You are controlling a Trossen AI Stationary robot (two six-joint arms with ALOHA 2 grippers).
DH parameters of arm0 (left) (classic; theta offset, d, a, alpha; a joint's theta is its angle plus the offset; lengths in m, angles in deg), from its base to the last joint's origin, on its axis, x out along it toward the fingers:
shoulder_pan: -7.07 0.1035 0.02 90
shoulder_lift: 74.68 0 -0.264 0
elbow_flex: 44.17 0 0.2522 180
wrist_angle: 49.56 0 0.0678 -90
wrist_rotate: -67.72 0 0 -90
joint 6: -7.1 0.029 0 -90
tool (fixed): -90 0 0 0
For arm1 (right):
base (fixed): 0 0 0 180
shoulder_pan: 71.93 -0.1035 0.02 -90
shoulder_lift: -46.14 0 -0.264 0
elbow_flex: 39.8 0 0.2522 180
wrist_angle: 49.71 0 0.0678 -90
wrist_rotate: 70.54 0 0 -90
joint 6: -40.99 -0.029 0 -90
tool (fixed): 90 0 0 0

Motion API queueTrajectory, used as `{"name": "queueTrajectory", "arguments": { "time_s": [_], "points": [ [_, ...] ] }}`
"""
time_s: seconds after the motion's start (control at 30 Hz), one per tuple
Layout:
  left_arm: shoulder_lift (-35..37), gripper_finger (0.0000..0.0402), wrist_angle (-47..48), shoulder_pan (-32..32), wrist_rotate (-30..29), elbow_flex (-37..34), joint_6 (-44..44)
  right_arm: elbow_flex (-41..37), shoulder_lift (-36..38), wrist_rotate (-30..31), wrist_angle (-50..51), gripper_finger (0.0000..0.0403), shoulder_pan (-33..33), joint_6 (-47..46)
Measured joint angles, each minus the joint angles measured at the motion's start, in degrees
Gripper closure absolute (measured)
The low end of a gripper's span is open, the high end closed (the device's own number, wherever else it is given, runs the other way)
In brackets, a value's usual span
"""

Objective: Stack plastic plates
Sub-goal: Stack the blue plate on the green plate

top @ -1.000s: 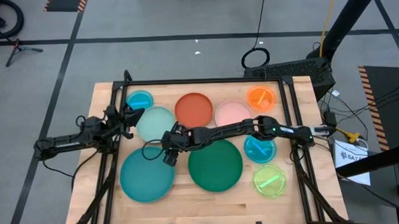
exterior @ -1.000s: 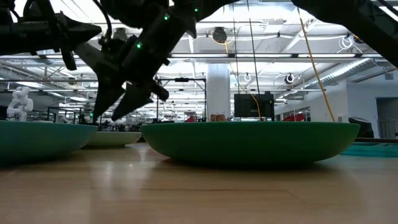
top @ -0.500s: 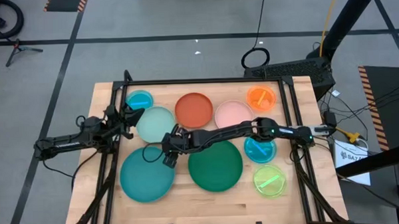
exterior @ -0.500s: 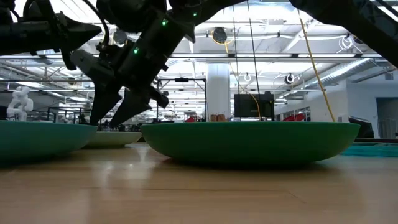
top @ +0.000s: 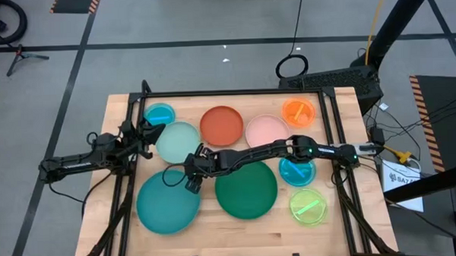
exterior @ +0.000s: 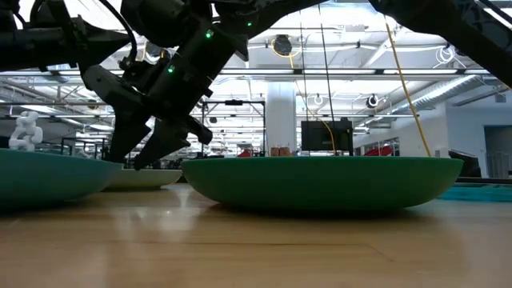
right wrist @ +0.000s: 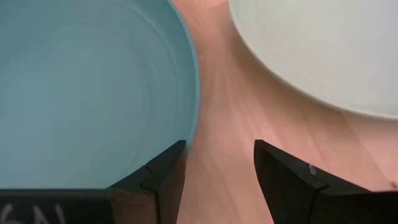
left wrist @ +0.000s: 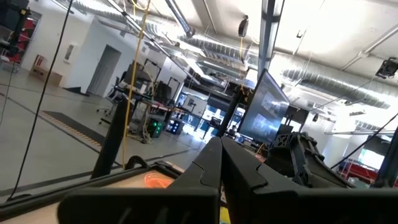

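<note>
Several round plates lie flat on the wooden table: a large teal plate (top: 168,200), a large dark green plate (top: 246,190), a mint plate (top: 178,141), a red-orange plate (top: 221,124), a pink plate (top: 267,131), and small blue (top: 160,114), orange (top: 298,112), second blue (top: 296,170) and lime (top: 308,206) ones. My right gripper (top: 190,179) is open and points down at the teal plate's rim (right wrist: 194,118). One finger (right wrist: 165,168) stands over the plate's inside, the other (right wrist: 280,174) over bare wood. My left gripper (top: 150,132) is shut and hovers beside the mint plate.
Black frame rails (top: 234,93) run along the table's far edge and down both sides. A strip of bare wood (right wrist: 230,124) separates the teal plate from the mint plate (right wrist: 323,50). The right arm stretches low over the dark green plate's far rim.
My right gripper has moved down and a little toward the table's left, coming closer to the teal plate's rim. The large teal plate has shifted slightly toward the table's front; no other plate has moved.
</note>
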Motion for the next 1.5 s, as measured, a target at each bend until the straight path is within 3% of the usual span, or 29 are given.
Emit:
{"name": "queueTrajectory", "arguments": {
  "time_s": [0.73, 1.1, 1.5],
  "points": [
    [0.00, 0.0396, 0.04, -0.01, 0.03, 0.00, 0.00, 2.84, 0.22, 0.83, 0.59, 0.0220, -1.07, -1.12],
    [0.00, 0.0396, 0.05, 0.00, 0.04, 0.00, -0.11, 2.93, -0.81, 5.06, 1.37, 0.0220, -2.88, -1.44],
    [0.00, 0.0396, 0.13, -0.02, 0.07, 0.00, -0.49, 2.93, -3.65, 3.39, -1.32, 0.0220, -3.07, -1.85]
  ]
}}
